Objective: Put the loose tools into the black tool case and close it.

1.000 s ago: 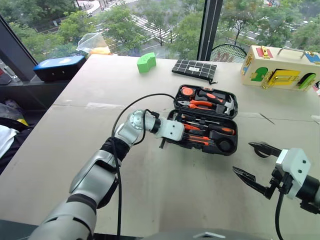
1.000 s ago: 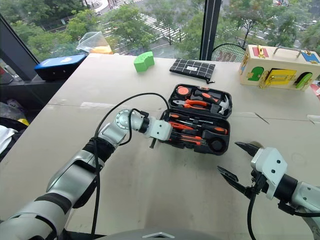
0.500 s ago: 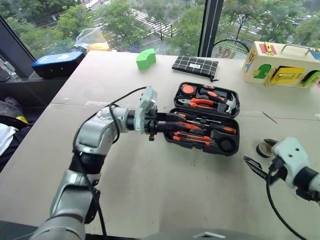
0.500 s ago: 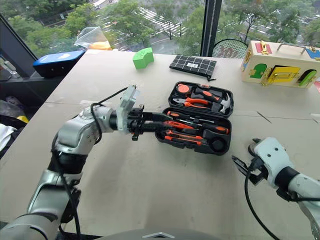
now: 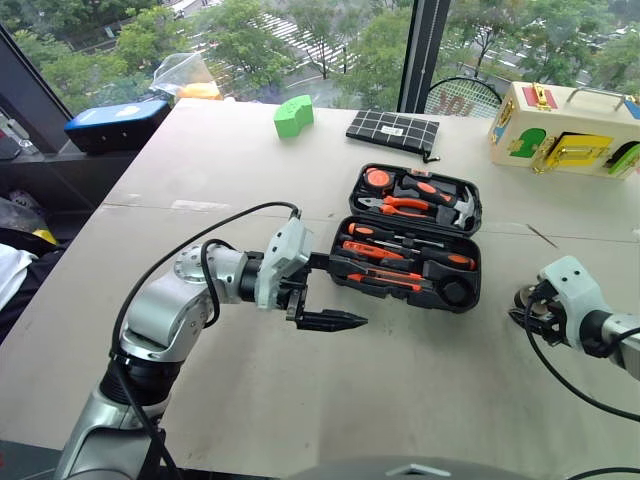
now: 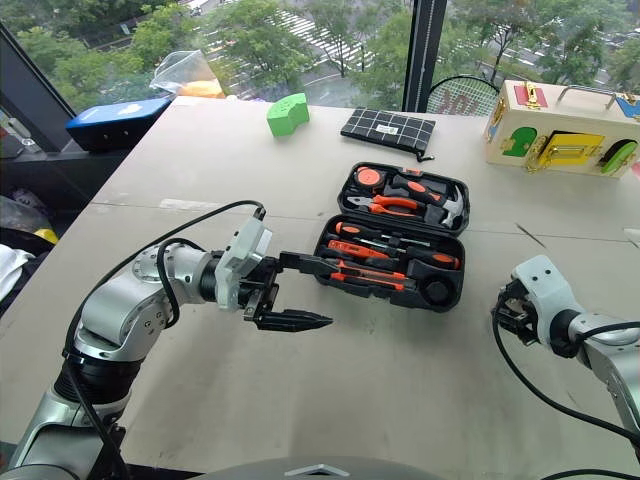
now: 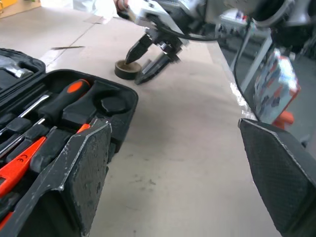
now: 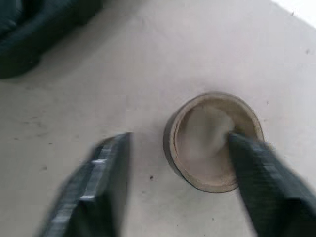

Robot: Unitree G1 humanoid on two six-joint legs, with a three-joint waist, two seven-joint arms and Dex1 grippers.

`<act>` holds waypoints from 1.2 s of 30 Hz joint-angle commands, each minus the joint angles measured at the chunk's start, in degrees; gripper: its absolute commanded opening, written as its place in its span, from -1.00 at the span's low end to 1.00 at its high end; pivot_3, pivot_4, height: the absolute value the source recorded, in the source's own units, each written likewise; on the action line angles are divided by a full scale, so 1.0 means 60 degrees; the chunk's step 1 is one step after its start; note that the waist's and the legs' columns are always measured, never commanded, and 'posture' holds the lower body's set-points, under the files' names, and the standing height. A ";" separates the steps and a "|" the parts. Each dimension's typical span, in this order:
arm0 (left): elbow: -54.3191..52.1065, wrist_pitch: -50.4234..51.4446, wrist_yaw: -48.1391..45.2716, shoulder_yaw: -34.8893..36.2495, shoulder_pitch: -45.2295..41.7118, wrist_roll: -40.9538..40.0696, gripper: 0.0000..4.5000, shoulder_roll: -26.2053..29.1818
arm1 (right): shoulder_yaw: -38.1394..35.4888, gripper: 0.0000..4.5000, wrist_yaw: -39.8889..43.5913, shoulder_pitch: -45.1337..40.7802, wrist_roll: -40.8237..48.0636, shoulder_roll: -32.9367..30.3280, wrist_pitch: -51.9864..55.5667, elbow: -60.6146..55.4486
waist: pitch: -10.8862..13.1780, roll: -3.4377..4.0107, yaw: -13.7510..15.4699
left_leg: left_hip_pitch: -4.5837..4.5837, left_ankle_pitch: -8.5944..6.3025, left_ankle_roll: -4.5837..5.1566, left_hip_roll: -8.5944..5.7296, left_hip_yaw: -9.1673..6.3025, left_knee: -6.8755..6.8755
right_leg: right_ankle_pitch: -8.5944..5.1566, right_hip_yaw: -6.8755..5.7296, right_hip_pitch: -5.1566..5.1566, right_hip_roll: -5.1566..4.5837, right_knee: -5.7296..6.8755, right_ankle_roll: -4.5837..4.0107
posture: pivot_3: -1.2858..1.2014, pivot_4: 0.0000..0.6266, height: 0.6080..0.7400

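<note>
Tool case point(image 5: 410, 238), black and hinged, lies wide open in the middle of the pale table point(image 5: 200, 170), its far half holding orange-handled pliers point(image 5: 405, 206) and a hammer point(image 5: 455, 208), its near half filled with black-and-orange screwdrivers point(image 5: 400, 262) lying in their slots. Beyond it sit a flat black grid-patterned pouch point(image 5: 390, 131), a green block point(image 5: 292, 116), and a pale wooden box with coloured latches point(image 5: 562, 131) at the table's far right; a blue-topped case point(image 5: 115, 123) rests on the ledge at the far left. Nothing lies on the tabletop between the case and the small tape roll point(image 8: 213, 140), which lies flat on the table well to the right of the case's near right corner. The right gripper point(image 8: 173, 163) points down over the roll, partly spread: one finger stands inside the ring's hole and the other outside its wall, so the jaws straddle the wall without yet pinching it. The left gripper point(image 5: 330, 292) hangs just off the case's near left corner, pointing right along its front edge, fingers spread wide and empty, the upper finger close by the case's rim.
</note>
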 commanded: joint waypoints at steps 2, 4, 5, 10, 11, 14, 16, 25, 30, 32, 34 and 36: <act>-0.0605 -0.0527 -0.0106 0.0010 0.0123 -0.0071 0.86 0.0094 | -0.0086 -0.62 0.0162 -0.0376 0.0038 -0.0245 0.0063 0.0066 | 0.0002 0.0003 0.0012 | -0.0004 0.0000 0.0000 0.0000 0.0003 0.0000 | 0.0000 0.0001 0.0000 -0.0002 -0.0004 0.0000 | 0.03 -0.52 1.00; -0.0603 -0.0558 -0.0029 0.0003 0.0159 -0.0096 0.86 0.0067 | -0.0190 -0.99 0.0337 -0.0437 0.0129 -0.0356 0.0044 -0.0074 | 0.0002 0.0003 0.0007 | -0.0004 0.0000 0.0000 -0.0001 0.0003 0.0000 | 0.0001 0.0001 0.0001 -0.0002 -0.0005 0.0001 | 0.03 -0.52 1.00; -0.0583 -0.0553 0.0036 0.0014 0.0178 -0.0120 0.86 0.0040 | -0.0260 -0.99 0.0452 -0.0462 0.0192 -0.0412 -0.0022 -0.0190 | 0.0002 0.0003 0.0002 | -0.0003 0.0000 0.0000 0.0000 0.0003 0.0001 | 0.0001 0.0000 0.0001 -0.0002 -0.0004 0.0001 | 0.03 -0.52 1.00; -0.0399 -0.0949 0.0878 0.0599 0.0549 -0.0396 0.86 -0.0655 | -0.0494 -0.99 0.1295 -0.1428 0.1586 -0.0563 0.0608 -0.1587 | 0.0011 0.0016 -0.0055 | -0.0003 0.0000 0.0001 0.0001 0.0000 0.0000 | 0.0001 0.0001 0.0001 -0.0001 -0.0003 0.0003 | 0.03 -0.52 1.00; -0.0313 -0.0704 0.0664 0.0758 0.0567 -0.0702 0.86 -0.0529 | -0.0194 -0.99 0.1338 -0.1839 0.1790 -0.0561 0.0741 -0.1853 | 0.0011 0.0013 -0.0052 | -0.0003 0.0000 0.0001 0.0002 -0.0004 0.0000 | 0.0002 -0.0001 0.0000 0.0001 0.0001 0.0004 | 0.03 -0.52 1.00; -0.0002 -0.0128 0.0703 0.1117 0.0442 -0.1181 0.86 -0.0357 | 0.0942 -0.99 0.1246 -0.2996 0.2077 -0.0427 0.1167 -0.2197 | 0.0021 0.0012 -0.0104 | 0.0000 0.0000 0.0001 0.0007 -0.0005 0.0000 | 0.0002 -0.0003 -0.0001 0.0005 0.0005 0.0002 | 0.03 -0.52 1.00; 0.0003 -0.0312 0.0554 0.1084 0.0520 -0.1077 0.86 -0.0205 | 0.1742 -0.99 0.1181 -0.3541 0.2121 -0.0393 0.1410 -0.2208 | 0.0015 -0.0001 -0.0067 | 0.0009 0.0000 0.0001 0.0009 -0.0009 -0.0002 | 0.0002 -0.0004 -0.0002 0.0006 0.0007 0.0001 | 0.03 -0.52 1.00; -0.0486 -0.0083 0.1021 0.1235 0.0965 -0.1379 0.86 -0.0048 | 0.3450 -0.99 0.1206 -0.3929 0.1708 -0.0759 0.1360 -0.1480 | 0.0017 -0.0010 0.0021 | -0.0017 0.0000 0.0000 -0.0002 -0.0015 -0.0012 | 0.0003 -0.0017 -0.0006 -0.0020 -0.0045 0.0003 | 0.03 -0.52 1.00; -0.0576 -0.0160 0.1197 0.1231 0.1134 -0.1342 0.86 -0.0074 | 0.3878 -0.99 0.1245 -0.4030 0.1406 -0.0913 0.1144 -0.0974 | 0.0013 -0.0015 -0.0011 | -0.0009 0.0000 0.0000 -0.0001 -0.0012 -0.0014 | 0.0003 -0.0015 -0.0003 -0.0019 -0.0043 0.0002 | 0.03 -0.52 1.00; -0.0464 -0.0254 0.1177 0.1213 0.1132 -0.1271 0.86 -0.0075 | 0.3944 -0.99 0.1245 -0.4043 0.1305 -0.0936 0.1102 -0.0844 | 0.0014 -0.0014 -0.0011 | -0.0009 0.0000 0.0000 -0.0002 -0.0010 -0.0014 | 0.0003 -0.0017 -0.0003 -0.0019 -0.0042 0.0002 | 0.03 -0.52 1.00; -0.0349 -0.0340 0.1143 0.1194 0.1116 -0.1209 0.86 -0.0073 | 0.3981 -0.99 0.1281 -0.4031 0.1252 -0.0974 0.1073 -0.0789 | 0.0013 -0.0015 -0.0018 | -0.0009 0.0000 0.0001 -0.0002 -0.0010 -0.0015 | 0.0003 -0.0016 -0.0003 -0.0019 -0.0043 0.0002 | 0.03 -0.52 1.00; -0.0265 -0.0409 0.1123 0.1167 0.1102 -0.1175 0.86 -0.0075 | 0.3991 -0.99 0.1368 -0.4016 0.1298 -0.1013 0.1079 -0.0788 | 0.0013 -0.0016 -0.0018 | -0.0009 0.0000 0.0000 -0.0002 -0.0011 -0.0016 | 0.0003 -0.0017 -0.0003 -0.0019 -0.0043 0.0002 | 0.03 -0.52 1.00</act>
